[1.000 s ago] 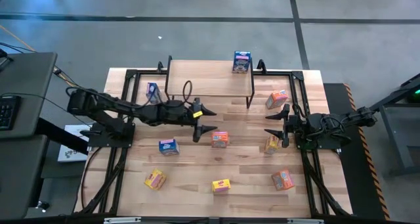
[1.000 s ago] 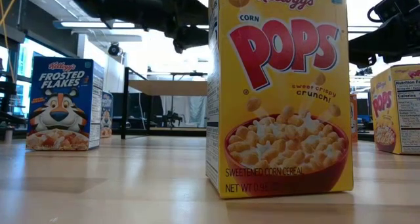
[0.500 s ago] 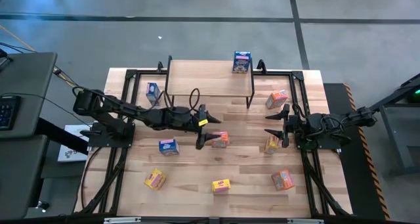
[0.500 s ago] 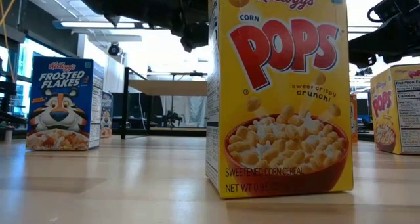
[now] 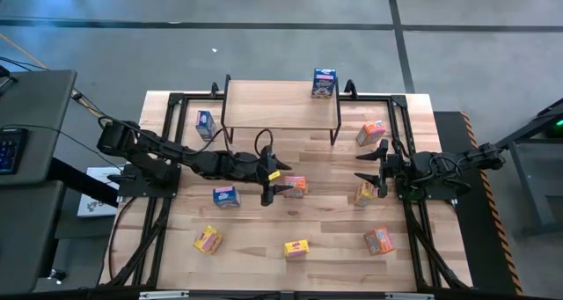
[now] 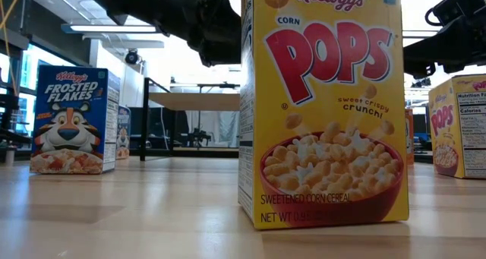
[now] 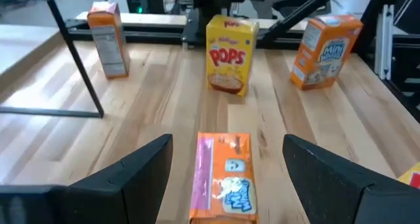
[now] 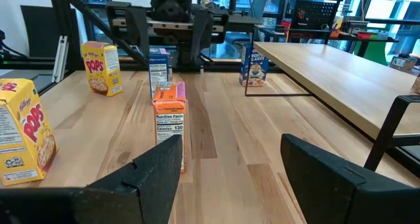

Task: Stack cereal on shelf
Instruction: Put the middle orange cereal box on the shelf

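High view, left claw (image 5: 274, 182): spread wide and holding nothing, still above and short of the orange Mini-Wheats box (image 5: 295, 186) at mid-table.
High view, right claw (image 5: 370, 168): parked open and empty at the right edge of the table (image 5: 330, 238), just beside a yellow Corn Pops box (image 5: 364, 193).
High view, shelf (image 5: 280, 104): at the far side of the table, carrying one blue Frosted Flakes box (image 5: 324, 83) on its right end; the other boxes scattered on the table.
Low view, foreground: a Corn Pops box (image 6: 323, 107) filling the centre, a Frosted Flakes box (image 6: 72, 119) to the left, shelf (image 6: 194, 100) in the distance, dark arms overhead.
Left wrist view, target: orange box (image 7: 225, 177) upright ahead of the two dark fingers (image 7: 134, 171), neither pad seeming to touch it yet; beyond it a yellow Pops box (image 7: 230, 53) and another Mini-Wheats box (image 7: 325, 49).
Right wrist view, target seen edge-on: same orange box (image 8: 170, 124) standing upright, nutrition panel facing this camera, left arm behind it.
Doing the step well, by judgement: centre the box between the pads, settle low enough to catch the broad faces, close squarely so the light carton does not twist or tip.
Afterwards, by judgement: lift straight up clear of neighbours before swinging to the bare stretch of shelf left of the blue box.
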`<state>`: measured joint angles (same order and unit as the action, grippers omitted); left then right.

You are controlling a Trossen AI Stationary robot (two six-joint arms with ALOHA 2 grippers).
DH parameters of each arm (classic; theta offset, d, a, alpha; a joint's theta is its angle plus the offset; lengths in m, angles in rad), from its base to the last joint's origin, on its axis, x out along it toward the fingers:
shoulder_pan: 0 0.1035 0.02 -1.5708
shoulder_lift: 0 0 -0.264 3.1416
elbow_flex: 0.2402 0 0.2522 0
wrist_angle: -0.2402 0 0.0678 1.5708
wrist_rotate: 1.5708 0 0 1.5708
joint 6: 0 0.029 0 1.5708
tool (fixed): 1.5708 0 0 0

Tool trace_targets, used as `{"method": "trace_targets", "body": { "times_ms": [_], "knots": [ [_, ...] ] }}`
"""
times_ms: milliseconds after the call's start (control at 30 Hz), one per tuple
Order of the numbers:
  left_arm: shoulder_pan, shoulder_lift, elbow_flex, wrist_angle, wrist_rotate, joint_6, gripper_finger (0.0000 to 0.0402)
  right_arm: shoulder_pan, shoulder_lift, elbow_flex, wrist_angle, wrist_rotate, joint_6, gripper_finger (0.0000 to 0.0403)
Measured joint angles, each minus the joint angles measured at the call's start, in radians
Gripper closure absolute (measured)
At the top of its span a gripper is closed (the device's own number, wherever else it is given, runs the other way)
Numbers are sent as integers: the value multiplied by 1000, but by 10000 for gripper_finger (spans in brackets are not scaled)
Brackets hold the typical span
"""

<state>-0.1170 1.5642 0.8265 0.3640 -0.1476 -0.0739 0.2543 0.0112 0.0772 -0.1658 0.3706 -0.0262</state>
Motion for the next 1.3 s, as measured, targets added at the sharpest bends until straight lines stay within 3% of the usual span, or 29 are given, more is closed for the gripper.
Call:
{"method": "trace_targets", "body": {
  "times_ms": [967, 1300],
  "knots": [
    [-8, 146, 0, 61, -19, -48, 122, 0, 0, 0, 0, 0, 0, 151],
    [-8, 146, 0, 40, -19, -46, 178, 0, 0, 0, 0, 0, 0, 151]
  ]
}}
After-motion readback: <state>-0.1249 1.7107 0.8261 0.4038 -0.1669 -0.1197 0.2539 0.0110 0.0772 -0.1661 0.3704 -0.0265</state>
